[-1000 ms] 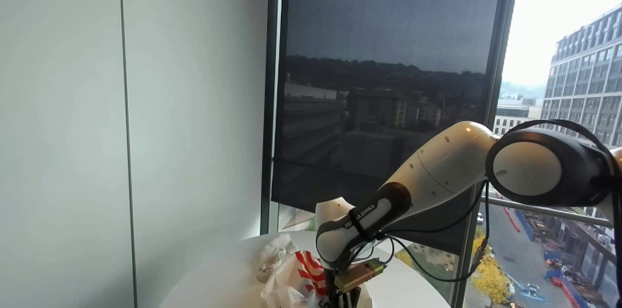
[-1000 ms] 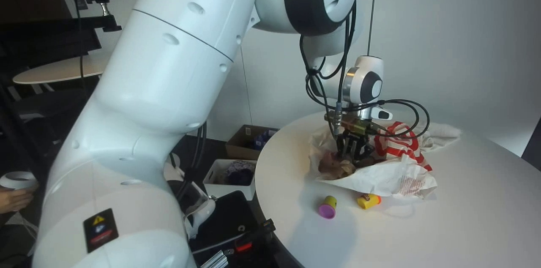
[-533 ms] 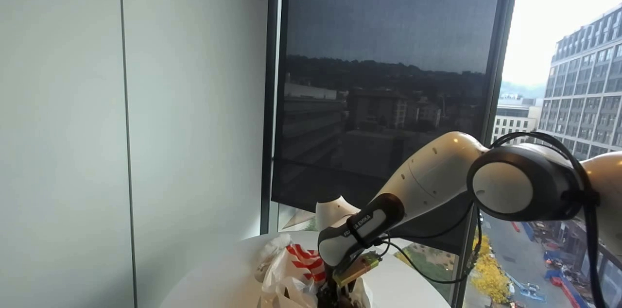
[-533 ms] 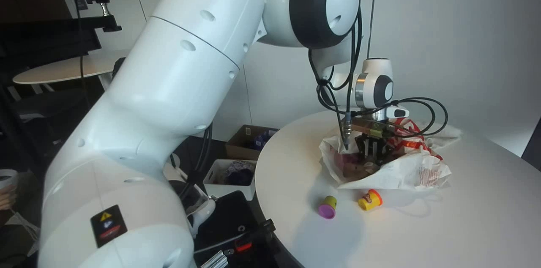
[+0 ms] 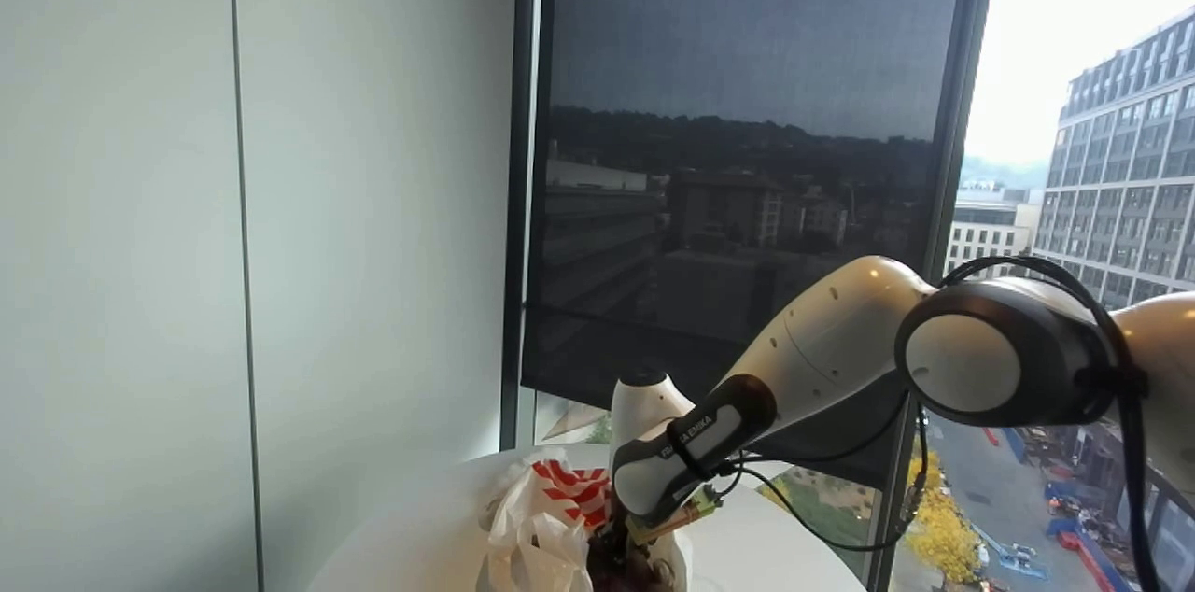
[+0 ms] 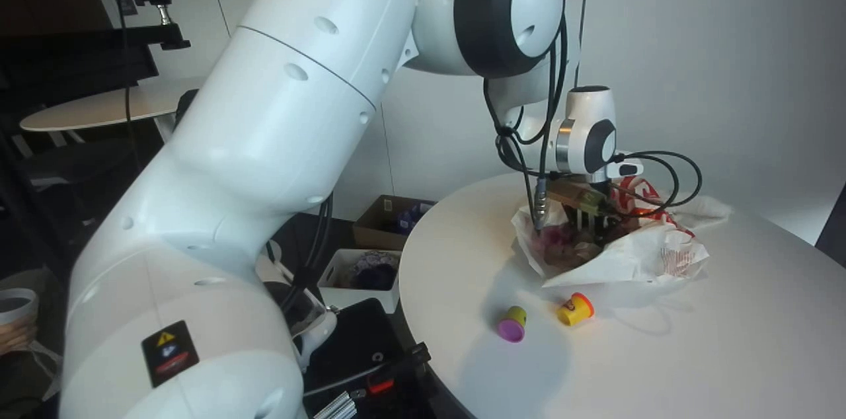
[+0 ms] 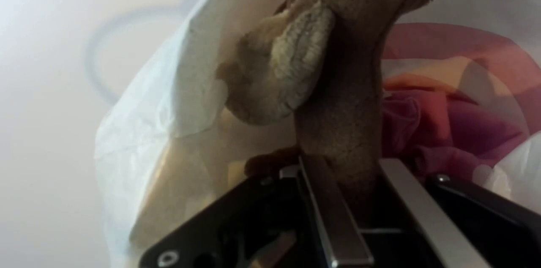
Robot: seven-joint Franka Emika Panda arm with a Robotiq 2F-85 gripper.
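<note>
In the wrist view my gripper (image 7: 351, 161) has its two flat fingers closed around the neck of a brown plush toy (image 7: 344, 122). The toy's pale ear (image 7: 291, 61) and part of its head show beyond the fingertips; its lower body is hidden by the gripper. Around it spreads a crumpled white plastic bag (image 7: 139, 132) with red markings, its mouth open. Pink cloth (image 7: 452, 149) lies beside the neck. In both exterior views my gripper is down in the bag's opening, fingers mostly hidden, with the bag (image 6: 634, 260) (image 5: 541, 550) bunched beside it.
On the round white table (image 6: 740, 353), a purple-lidded cup (image 6: 512, 324) and a yellow cup (image 6: 575, 310) lie in front of the bag. White cloth (image 6: 710, 213) sits behind it. Cables loop from my wrist. A wall and a shaded window (image 5: 747, 200) stand beyond the table.
The arm has shifted right in an exterior view, and the wrist has turned. The bag has been pushed along with it. The yellow cup has turned slightly.
</note>
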